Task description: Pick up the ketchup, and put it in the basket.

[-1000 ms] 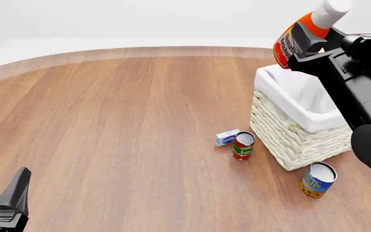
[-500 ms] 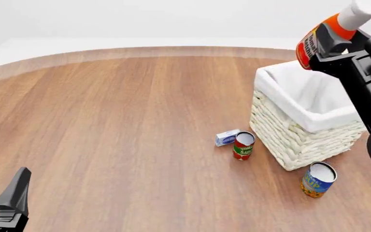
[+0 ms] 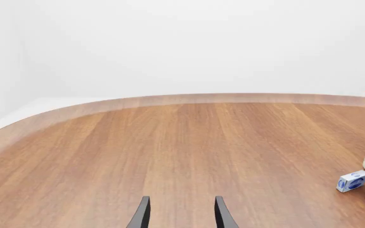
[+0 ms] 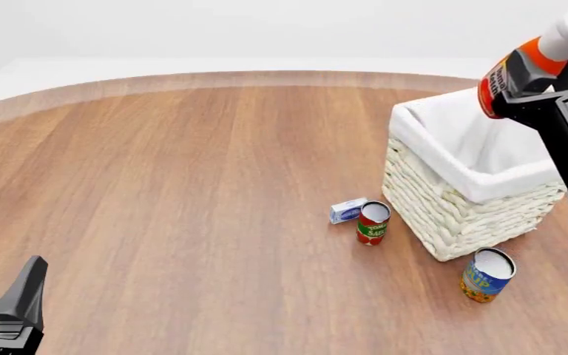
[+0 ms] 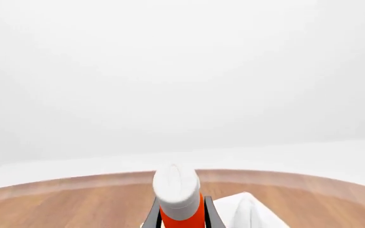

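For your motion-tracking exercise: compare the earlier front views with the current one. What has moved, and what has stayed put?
The right gripper, jaws shut on the ketchup, has carried it rightward in the front view, over the basket, cap tilted up and right. It has not let go. The basket, the red can, the blue can, the small box and the left gripper have not moved.

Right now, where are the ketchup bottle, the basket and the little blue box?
ketchup bottle (image 4: 517, 72): front view, on its orange shoulder.
basket (image 4: 442, 211): front view, on its woven front wall.
little blue box (image 4: 347, 211): front view, on its top face.
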Robot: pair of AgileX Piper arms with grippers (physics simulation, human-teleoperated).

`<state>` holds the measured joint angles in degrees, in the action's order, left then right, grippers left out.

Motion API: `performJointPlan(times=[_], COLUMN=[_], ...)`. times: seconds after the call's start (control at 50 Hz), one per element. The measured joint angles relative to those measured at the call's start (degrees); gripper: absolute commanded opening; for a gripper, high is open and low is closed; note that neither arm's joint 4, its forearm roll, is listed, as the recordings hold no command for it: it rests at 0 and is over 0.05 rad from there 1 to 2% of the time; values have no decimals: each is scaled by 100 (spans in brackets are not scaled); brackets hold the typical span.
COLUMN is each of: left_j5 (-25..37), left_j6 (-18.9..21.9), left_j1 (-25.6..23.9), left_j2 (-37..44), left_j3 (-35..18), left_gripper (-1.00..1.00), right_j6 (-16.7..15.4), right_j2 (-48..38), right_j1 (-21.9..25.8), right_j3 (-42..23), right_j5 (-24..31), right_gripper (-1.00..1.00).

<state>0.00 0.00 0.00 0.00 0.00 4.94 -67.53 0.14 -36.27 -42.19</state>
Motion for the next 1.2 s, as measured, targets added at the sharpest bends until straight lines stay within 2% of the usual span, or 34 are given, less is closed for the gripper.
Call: performJointPlan(times=[0.48,0.78,1.2], left_j5=[0,0,0], left_j6=[0,0,0], left_j1=[0,0,0], left_j2=[0,0,0], left_j3=[0,0,0], left_gripper=[100,100,100], right_j6=[-226,-373,-461], right_j2=[-28,34,-317], right_j1=[-221,-191,-138], right_j3=[97,132,38], right_j5=[229,432,458], right_gripper=[-100,-100,-100])
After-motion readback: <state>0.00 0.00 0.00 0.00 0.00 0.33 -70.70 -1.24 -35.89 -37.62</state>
